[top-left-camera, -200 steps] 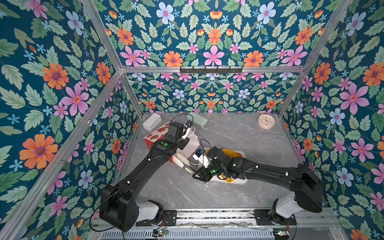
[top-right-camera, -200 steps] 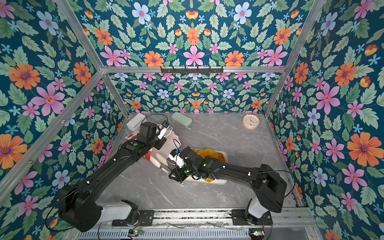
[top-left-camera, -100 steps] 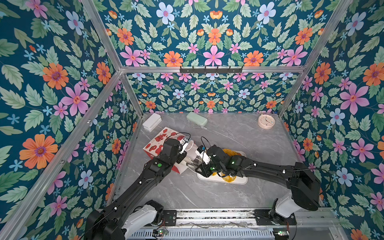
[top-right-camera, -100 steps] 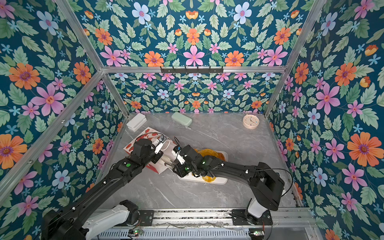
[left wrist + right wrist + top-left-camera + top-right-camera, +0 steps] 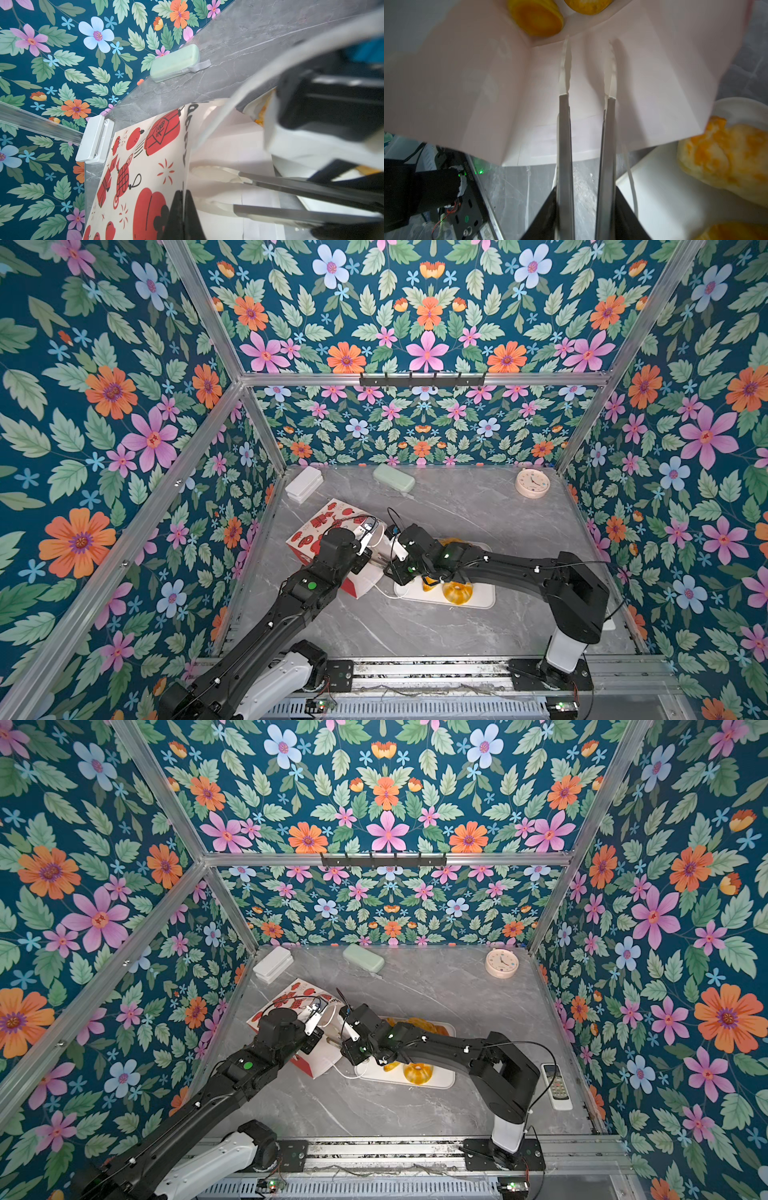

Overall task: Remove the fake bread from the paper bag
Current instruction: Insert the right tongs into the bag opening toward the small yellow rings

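Left claw [image 5: 184,196] clamped on smooth paper bag [image 5: 145,166] rim; right claw [image 5: 588,52]: holding slim metal tongs, slightly parted, empty.

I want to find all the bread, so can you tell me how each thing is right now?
paper bag: on its side, mouth held open
left gripper: shut on the bag's rim
right gripper: part open, holding tongs, their empty tips inside the bag
fake bread in the bag: two pieces in sight inside
fake bread on the tray: already out
tray: lying flat, holding bread
green case: shut
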Controlling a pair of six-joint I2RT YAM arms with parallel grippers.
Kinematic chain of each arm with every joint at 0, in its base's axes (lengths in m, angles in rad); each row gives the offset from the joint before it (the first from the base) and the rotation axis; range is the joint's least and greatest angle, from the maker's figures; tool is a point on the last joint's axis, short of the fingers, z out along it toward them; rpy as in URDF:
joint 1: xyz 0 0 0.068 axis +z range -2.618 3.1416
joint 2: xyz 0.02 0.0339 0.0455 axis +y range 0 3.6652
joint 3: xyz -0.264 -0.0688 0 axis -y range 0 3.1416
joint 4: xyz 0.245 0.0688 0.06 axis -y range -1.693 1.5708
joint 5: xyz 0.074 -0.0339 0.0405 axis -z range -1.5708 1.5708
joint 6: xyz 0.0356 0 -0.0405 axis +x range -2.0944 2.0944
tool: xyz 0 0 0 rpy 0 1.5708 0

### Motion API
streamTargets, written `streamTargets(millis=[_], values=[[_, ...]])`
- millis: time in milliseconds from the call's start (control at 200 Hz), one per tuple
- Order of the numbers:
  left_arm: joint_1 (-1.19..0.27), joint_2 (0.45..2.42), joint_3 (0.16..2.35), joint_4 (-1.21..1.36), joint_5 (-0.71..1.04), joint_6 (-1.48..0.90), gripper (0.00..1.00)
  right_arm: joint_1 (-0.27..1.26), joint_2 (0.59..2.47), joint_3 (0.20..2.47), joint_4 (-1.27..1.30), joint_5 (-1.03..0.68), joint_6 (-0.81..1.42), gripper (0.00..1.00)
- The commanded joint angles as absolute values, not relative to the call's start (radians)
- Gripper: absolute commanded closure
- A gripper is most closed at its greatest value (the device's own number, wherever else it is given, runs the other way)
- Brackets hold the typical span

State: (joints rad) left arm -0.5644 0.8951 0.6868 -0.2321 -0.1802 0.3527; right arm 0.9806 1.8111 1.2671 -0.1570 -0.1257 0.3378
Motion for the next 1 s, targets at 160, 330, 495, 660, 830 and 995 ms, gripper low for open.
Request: streamTargets(millis=[160,330,495,660,830,995], values=[[-0.567,0.887,0.679,-0.165,-0.166,0.315,1.00,0.974,1.884,1.347,-0.101,-0.094,0.425,0.61],[-0.568,0.879,0.671,-0.138,-0.161,0.288,1.00,0.968,1.931,1.385,-0.067,-0.105,0.472,0.61],[-0.568,0.884,0.672,-0.128,-0.163,0.256,1.00,0.967,1.971,1.413,-0.042,-0.095,0.508,0.61],[-0.568,0.880,0.672,-0.117,-0.170,0.229,1.00,0.967,1.979,1.420,-0.009,-0.072,0.531,0.61],[-0.568,0.886,0.676,-0.106,-0.167,0.204,1.00,0.969,1.972,1.384,0.047,-0.058,0.568,0.61],[-0.568,0.873,0.674,-0.083,-0.154,0.191,1.00,0.973,1.995,1.396,0.055,-0.046,0.587,0.60]])
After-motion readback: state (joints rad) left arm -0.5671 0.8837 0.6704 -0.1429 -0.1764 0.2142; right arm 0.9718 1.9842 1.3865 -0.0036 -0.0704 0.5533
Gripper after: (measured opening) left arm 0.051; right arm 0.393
